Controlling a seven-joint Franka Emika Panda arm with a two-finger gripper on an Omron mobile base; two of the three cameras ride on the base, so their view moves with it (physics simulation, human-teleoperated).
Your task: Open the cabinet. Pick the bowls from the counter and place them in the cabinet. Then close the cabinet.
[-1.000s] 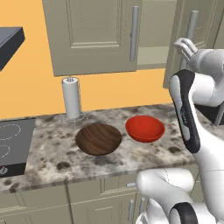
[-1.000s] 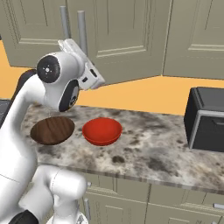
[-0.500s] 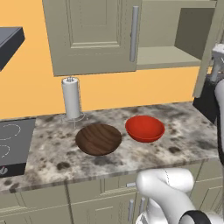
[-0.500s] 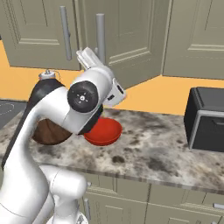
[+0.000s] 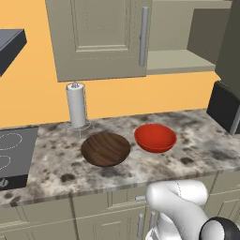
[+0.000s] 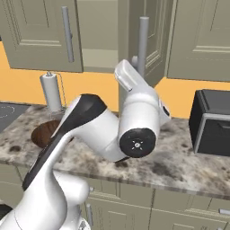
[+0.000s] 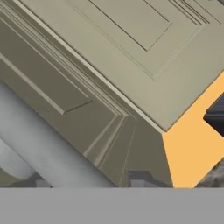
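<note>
The large grey-beige wall cabinet (image 5: pixel 140 42) hangs above the counter with its right panelled door (image 6: pixel 146 49) swung outward, edge-on in the right base view, so that the inner shelf (image 5: pixel 180 61) lies exposed; its left door (image 5: pixel 98 37) is shut, its long grey bar handle (image 5: pixel 144 36) vertical. Below, on the speckled grey-brown granite-look counter (image 5: pixel 197 140), the wider dark brown wood-grain bowl (image 5: pixel 105 149) and the smaller glossy red bowl (image 5: pixel 155 138) sit just beside each other, apart from a white paper-towel roll on a wire stand (image 5: pixel 77 104) behind them; a black stovetop (image 5: pixel 11 150) lies at the left and a black box-shaped appliance (image 6: pixel 211 121) at the right. The white arm (image 6: pixel 108 130) reaches up to the opened door; the hand view looks closely along the door's grey bar handle (image 7: pixel 39 148), which runs beside the fingertips (image 7: pixel 140 179), but whether the jaws grip it or stand clear cannot be told. Judged step: door-opening near its end. The next move calls for freeing the hand, descending to a bowl rim, and clearing the open door
</note>
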